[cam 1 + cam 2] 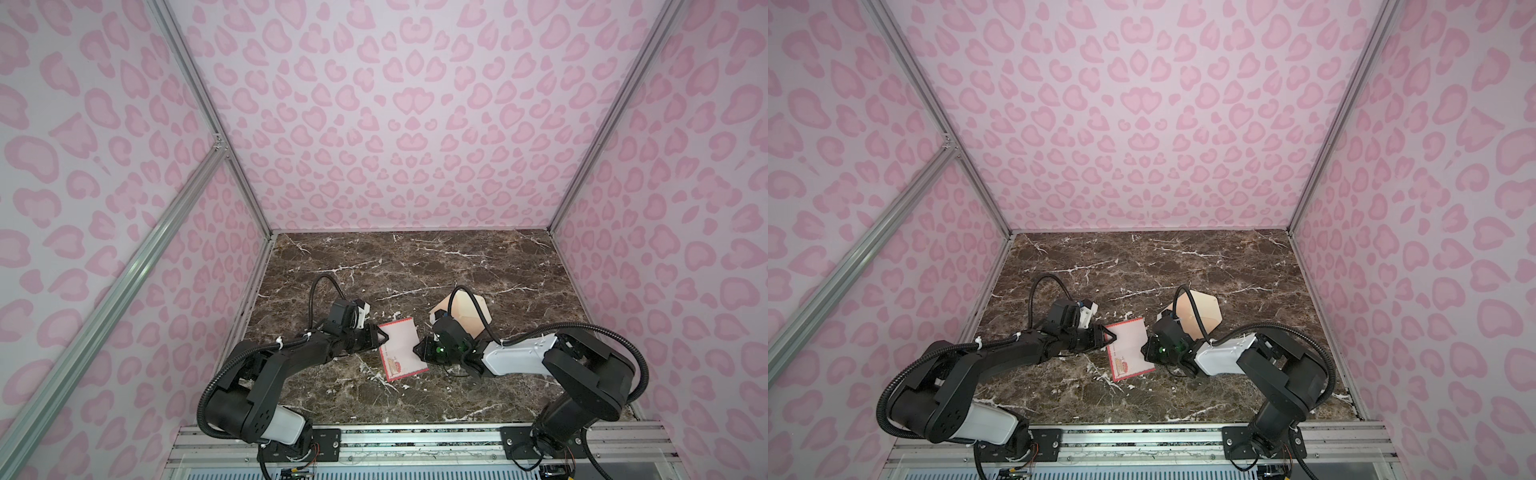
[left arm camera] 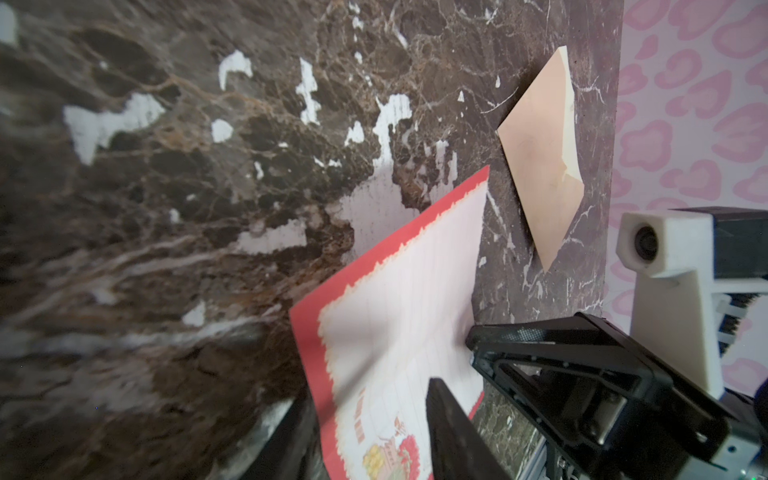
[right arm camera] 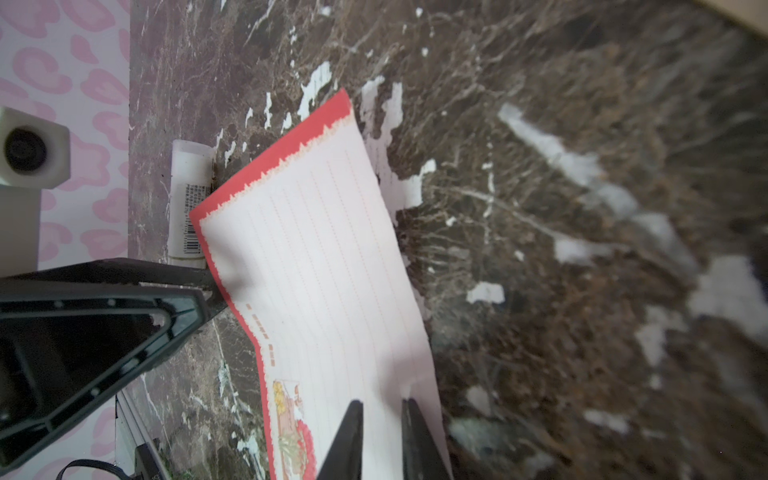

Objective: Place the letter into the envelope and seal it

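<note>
gripper state: right gripper [image 1: 417,351] is clamped on one long edge of the flat pink-white card letter with the red border [image 1: 401,350], fingers nearly together with only the card between them. left gripper [image 1: 381,338] sits at the opposite long edge, jaws partly apart and straddling it, one fingertip touching the red border. my read: not pinching yet. letter spans the gap between the two grippers, printed face up, and looks lifted off the dark brown marble-look table [image 1: 415,266]. its long axis runs away from the robot base. peach-tan paper envelope [image 1: 461,311] lies on the table beyond the right gripper, near the letter's far corner, so the right arm is nearer. flap state: cannot tell. white glue stick with a barcode [image 3: 187,208] lies near the left gripper, partly hidden behind the letter.
</note>
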Robot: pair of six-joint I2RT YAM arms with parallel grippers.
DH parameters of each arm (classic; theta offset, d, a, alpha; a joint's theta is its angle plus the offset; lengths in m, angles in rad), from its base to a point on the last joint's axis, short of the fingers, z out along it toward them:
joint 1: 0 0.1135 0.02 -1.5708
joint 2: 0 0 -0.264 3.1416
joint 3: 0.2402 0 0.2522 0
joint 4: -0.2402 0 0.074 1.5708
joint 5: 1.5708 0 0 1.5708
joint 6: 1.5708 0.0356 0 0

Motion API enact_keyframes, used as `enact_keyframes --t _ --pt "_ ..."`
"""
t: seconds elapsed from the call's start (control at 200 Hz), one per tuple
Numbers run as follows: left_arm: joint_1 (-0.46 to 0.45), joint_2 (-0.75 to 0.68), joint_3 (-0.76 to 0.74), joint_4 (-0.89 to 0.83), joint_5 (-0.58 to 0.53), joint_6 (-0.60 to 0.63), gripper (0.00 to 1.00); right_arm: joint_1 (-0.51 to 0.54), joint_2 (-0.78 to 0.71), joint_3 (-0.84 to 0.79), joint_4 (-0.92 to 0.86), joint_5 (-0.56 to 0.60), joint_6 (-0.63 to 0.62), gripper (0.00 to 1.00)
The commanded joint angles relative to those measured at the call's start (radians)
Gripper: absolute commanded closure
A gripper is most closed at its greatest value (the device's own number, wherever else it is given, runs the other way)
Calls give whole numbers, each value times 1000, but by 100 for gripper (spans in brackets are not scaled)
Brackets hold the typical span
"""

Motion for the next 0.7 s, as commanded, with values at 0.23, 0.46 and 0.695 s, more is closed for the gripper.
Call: enact_keyframes --t 0.23,0.46,0.695 --pt "14 7 12 8 17 19 69 2 17 -2 -92 0 -6 79" --pt "15 9 14 5 17 24 79 1 15 1 -96 -2 -8 79" --pt "15 16 17 2 18 28 92 2 3 4 -98 -13 -10 79"
